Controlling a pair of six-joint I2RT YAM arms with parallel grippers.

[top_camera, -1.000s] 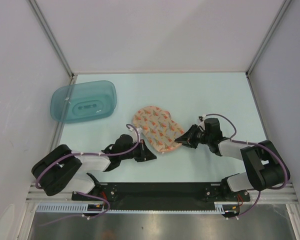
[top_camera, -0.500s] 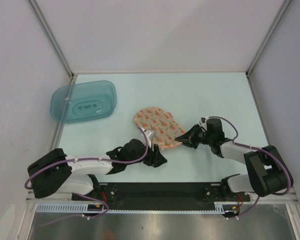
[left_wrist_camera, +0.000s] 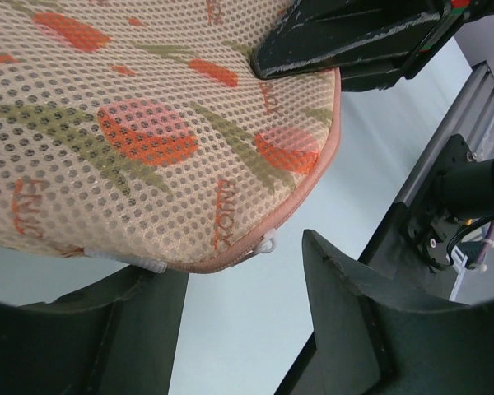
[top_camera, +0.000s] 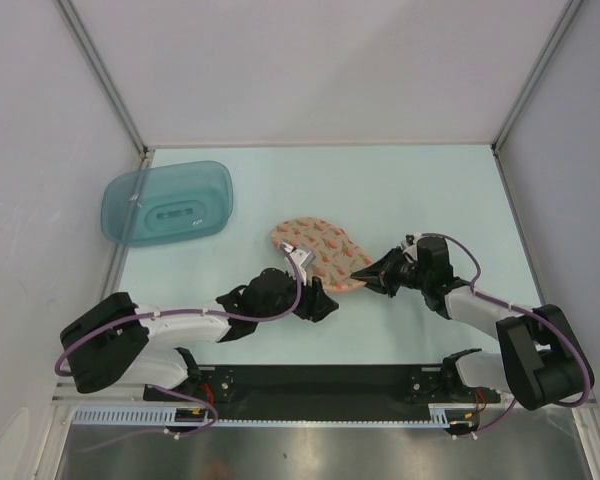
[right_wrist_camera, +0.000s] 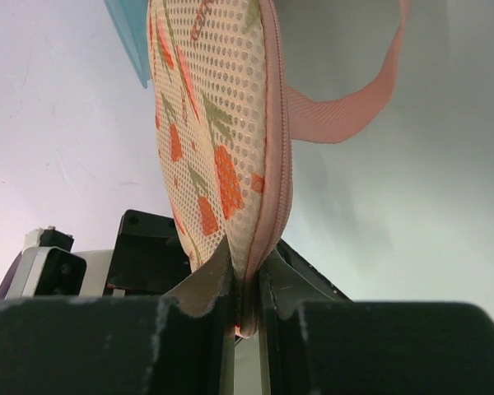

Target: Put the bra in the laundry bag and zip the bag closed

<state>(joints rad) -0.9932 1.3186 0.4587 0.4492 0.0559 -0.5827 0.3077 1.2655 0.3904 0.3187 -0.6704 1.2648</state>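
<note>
Tub (top_camera: 167, 204): teal, far left on the table (top_camera: 440, 190), well apart from the bag.
Left gripper (top_camera: 318, 302): at the bag's near edge, jaws spread and gripping nothing.
Zip pull (left_wrist_camera: 267, 244): white, on the pink rim, over the gap between the left fingers.
Bag (top_camera: 320, 250): mid-table, lobes folded together; the left wrist hides its near-left edge from above.
Loop (right_wrist_camera: 346, 107): pink strap curving off the rim.
Right gripper (right_wrist_camera: 245, 276): jaws clenched on the bag's right rim.

We see a pale mint desk (top_camera: 430, 185) enclosed by plain white walls (top_camera: 320, 60), aluminium posts (top_camera: 101, 77) at the rear corners, and a black mounting plate (top_camera: 325, 380) along its near edge, all evenly lit.
</note>
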